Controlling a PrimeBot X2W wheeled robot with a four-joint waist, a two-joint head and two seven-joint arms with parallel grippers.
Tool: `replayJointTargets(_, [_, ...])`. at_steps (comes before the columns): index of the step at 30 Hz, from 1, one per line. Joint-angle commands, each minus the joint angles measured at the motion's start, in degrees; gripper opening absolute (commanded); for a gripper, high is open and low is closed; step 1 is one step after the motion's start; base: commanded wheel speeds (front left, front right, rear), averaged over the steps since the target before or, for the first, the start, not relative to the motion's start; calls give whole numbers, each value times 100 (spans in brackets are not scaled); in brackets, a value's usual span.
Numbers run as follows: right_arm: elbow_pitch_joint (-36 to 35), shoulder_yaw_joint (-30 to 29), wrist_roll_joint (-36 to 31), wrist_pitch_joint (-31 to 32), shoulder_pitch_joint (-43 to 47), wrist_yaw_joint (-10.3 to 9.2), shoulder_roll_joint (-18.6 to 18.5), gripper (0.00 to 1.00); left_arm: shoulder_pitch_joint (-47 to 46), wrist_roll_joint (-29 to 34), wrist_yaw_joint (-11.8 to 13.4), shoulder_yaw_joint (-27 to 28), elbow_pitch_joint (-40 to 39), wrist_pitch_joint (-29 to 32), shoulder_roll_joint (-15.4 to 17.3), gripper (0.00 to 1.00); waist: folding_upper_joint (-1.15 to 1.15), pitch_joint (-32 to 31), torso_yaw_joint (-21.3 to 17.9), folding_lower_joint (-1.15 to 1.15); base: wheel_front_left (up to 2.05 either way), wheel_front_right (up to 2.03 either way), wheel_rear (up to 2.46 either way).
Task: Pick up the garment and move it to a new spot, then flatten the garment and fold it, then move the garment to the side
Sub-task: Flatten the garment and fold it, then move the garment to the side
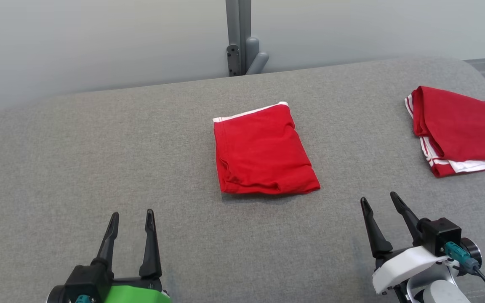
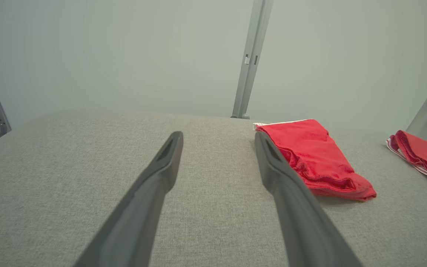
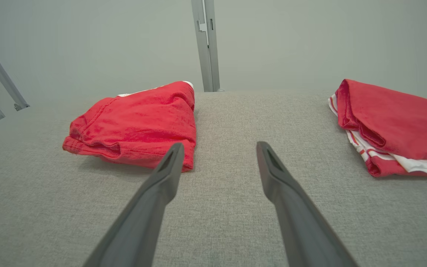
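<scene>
**Garment folded at centre; move to the side pending.**
The red garment [image 1: 263, 151] is lying folded in a compact rectangle at the centre of the grey worktop [image 1: 99, 160], well apart from a second folded red jersey [image 1: 457, 130] at the robot's right. The left fingers [image 1: 150, 244] and right fingers [image 1: 373, 229] are standing spread and empty near the front edge, touching no cloth. Flattening and folding are probably looking complete, and the transfer to the side is awaiting execution.

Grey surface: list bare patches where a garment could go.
Widest: the grey surface between its left edge and the folded red garment. Smaller: the gap between that garment and the red jersey. Crowded: the right edge, under the jersey.
</scene>
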Motion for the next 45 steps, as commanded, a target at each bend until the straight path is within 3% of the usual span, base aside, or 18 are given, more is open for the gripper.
replayJointTargets(1, [-42, -10, -63, -20, 65, -1, 35, 100, 115, 30, 13, 14, 22, -10, 14, 100, 0, -78, 86, 0, 0, 0, 0])
replayJointTargets(18, [-725, -346, -477, -19, 481, -2, 208, 100, 207, 176, -56, -26, 113, -11, 14, 100, 0, -157, 289, 0, 0, 0, 0])
replayJointTargets(39, [-783, -472, -401, -19, 529, -2, 249, 100, 184, 131, -52, -26, 221, -11, 14, 100, 0, -172, 328, 0, 0, 0, 0])
replayJointTargets(45, [-563, -119, -30, -19, 244, -2, 141, 100, 119, 135, -172, -109, 282, -11, 14, 100, 0, -44, 379, 0, 0, 0, 0])
